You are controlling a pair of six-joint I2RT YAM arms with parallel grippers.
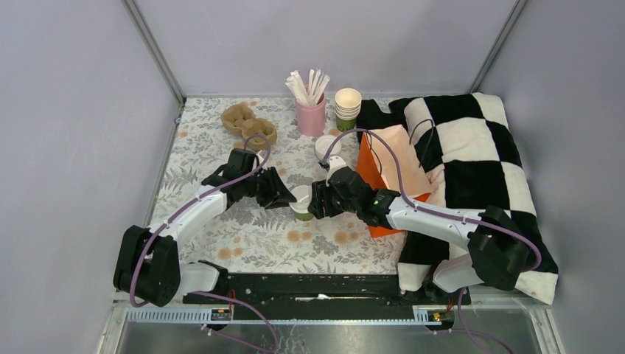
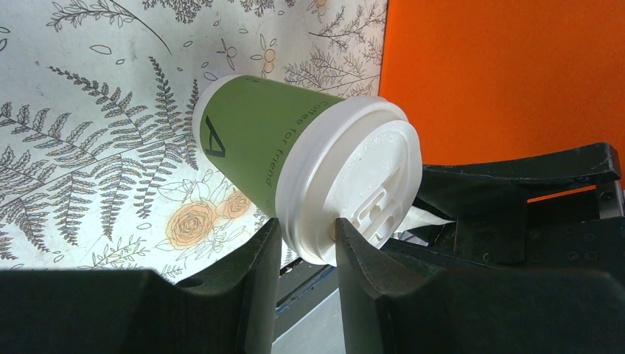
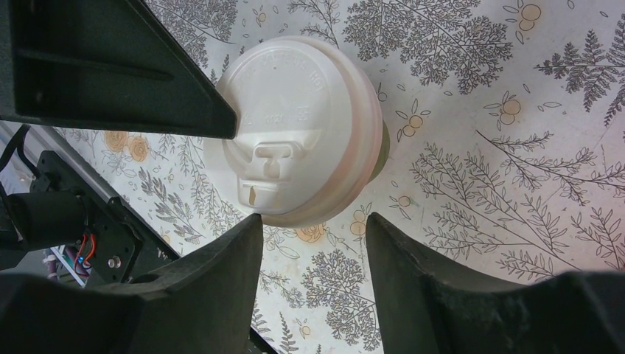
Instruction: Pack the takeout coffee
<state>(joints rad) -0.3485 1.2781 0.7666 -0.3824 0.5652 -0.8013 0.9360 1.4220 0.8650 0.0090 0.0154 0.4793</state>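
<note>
The takeout coffee, a green paper cup (image 2: 243,136) with its white lid (image 2: 354,184) on, stands on the floral table mat (image 1: 301,199). My left gripper (image 2: 308,230) is shut on the edge of the lid, one finger on each side of the rim, and reaches in from the left (image 1: 284,195). My right gripper (image 3: 313,221) hovers above the cup on its right side (image 1: 317,202). Its fingers are open with only table mat between them, and the left fingertip (image 3: 247,228) is at the lid (image 3: 302,125) edge.
An orange paper bag (image 1: 383,181) lies right of the cup, partly on a black-and-white checked cloth (image 1: 472,162). Behind are a loose white lid (image 1: 328,146), a pink cup of white sticks (image 1: 310,110), a stack of cups (image 1: 347,107) and a brown cardboard carrier (image 1: 248,124).
</note>
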